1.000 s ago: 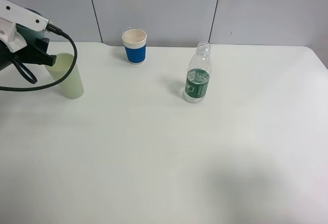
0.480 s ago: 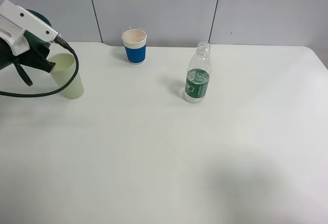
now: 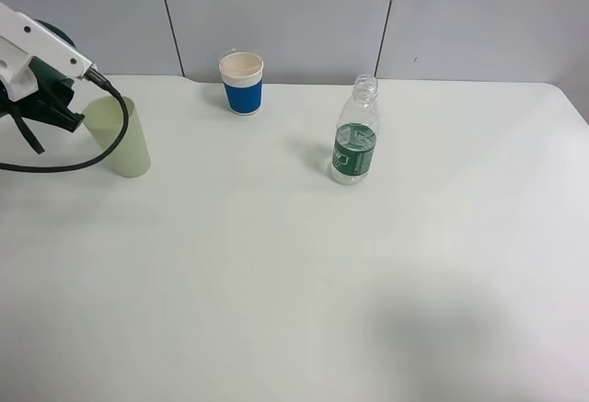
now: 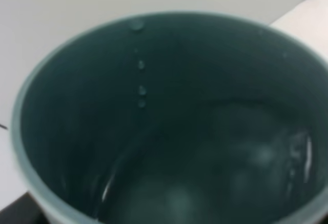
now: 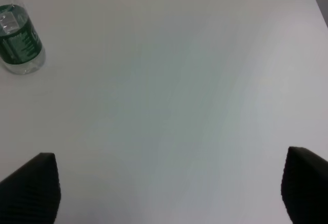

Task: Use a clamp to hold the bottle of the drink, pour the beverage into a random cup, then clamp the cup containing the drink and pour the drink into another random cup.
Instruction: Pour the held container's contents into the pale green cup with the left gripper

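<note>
My left gripper (image 3: 63, 109) is shut on the teal tumbler (image 4: 164, 126), held at the far left of the table just above and left of the pale green tapered cup (image 3: 118, 135). The tumbler's dark green inside fills the left wrist view, with droplets on its wall and a wet sheen at the bottom. In the exterior high view the tumbler (image 3: 41, 82) shows only partly behind the white camera mount. The uncapped bottle (image 3: 355, 135) with its green label stands upright mid-table; the right wrist view shows the bottle (image 5: 18, 42) too. My right gripper (image 5: 169, 193) is open over bare table.
A blue-and-cream cup (image 3: 241, 82) stands at the back of the white table (image 3: 304, 273), near the grey wall panels. A black cable (image 3: 92, 149) loops from the left arm in front of the pale green cup.
The left arm with the teal tumbler has drawn back to the left and tilted upward, uncovering more of the pale green cup's rim. Bottle, cups and right gripper have not moved.
</note>
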`<control>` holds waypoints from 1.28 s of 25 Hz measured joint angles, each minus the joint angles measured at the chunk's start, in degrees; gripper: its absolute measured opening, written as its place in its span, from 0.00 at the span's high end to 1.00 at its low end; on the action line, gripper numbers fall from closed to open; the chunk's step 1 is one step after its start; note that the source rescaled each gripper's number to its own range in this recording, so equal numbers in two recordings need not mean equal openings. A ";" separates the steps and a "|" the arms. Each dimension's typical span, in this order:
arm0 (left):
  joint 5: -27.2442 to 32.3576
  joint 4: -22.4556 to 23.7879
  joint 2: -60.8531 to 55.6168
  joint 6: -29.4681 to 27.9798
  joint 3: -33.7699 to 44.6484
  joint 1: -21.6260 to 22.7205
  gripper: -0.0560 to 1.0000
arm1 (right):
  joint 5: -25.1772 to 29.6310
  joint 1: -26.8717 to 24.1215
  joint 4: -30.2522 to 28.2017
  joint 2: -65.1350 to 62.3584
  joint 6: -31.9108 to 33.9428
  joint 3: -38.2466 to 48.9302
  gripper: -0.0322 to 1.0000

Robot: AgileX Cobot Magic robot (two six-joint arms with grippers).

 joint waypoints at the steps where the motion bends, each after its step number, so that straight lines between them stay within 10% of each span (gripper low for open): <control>1: 0.00 0.00 0.00 1.06 0.00 0.00 0.92 | 0.00 0.00 0.00 0.00 0.00 0.00 0.18; 32: 0.00 0.00 0.00 11.62 0.00 0.18 0.92 | 0.00 0.00 0.00 0.00 0.00 0.00 0.18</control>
